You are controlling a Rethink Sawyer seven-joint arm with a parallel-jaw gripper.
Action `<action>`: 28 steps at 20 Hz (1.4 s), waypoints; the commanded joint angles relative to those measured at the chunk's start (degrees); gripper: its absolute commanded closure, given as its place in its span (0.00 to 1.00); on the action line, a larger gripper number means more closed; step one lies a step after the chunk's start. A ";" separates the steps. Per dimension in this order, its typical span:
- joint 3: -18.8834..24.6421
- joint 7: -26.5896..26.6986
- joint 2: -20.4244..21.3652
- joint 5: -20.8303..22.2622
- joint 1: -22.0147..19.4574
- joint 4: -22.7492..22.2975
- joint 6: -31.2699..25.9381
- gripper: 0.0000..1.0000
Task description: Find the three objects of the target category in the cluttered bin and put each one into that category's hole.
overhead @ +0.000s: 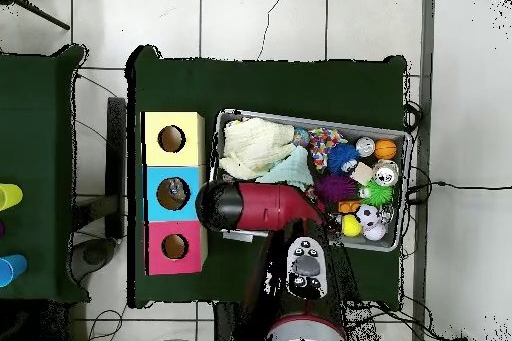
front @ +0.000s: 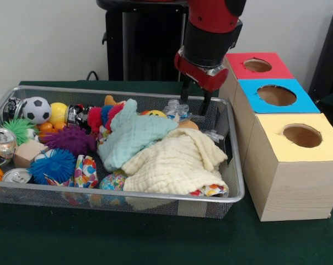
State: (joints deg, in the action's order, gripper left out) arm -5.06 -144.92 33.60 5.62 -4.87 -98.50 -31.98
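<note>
Seemingly the sort is at an early stage, since the wire-mesh bin (front: pixel 232 190) is crowded and the target category is not evident; in the overhead view something small and dim may lie in the blue hole, but I cannot tell what. At the left of the front view lie shiny drink cans (front: pixel 2 142), a hard soccer ball (front: pixel 36 109), a green spiky ball (front: pixel 16 128), a wooden block (front: pixel 28 153) and rubbery purple (front: pixel 71 139) and blue (front: pixel 53 164) spiky balls; toward the centre a soft mint cloth (front: pixel 134 135) and a waffle-textured cream cloth (front: pixel 175 163) drape over other items; clear plastic pieces (front: pixel 177 109) sit at the bin's upper rim. Above them, right of centre, the gripper (front: pixel 195 106) hangs with its two dark fingers apart and nothing between them. At the right stand three pale wooden boxes with round holes, topped red (front: pixel 258 65), blue (front: pixel 277 95) and yellow (front: pixel 301 135).
</note>
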 commanded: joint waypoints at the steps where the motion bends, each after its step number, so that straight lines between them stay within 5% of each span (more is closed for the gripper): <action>1: -2.97 -6.26 -6.61 2.80 1.89 0.05 2.76 0.00; 21: -5.60 -6.33 -8.91 -0.06 4.37 -0.49 5.17 0.00; 28: -6.25 -1.62 -4.37 1.65 3.46 1.49 0.75 0.00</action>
State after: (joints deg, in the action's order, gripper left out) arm -12.00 -144.92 28.08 5.59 -0.15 -98.48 -31.60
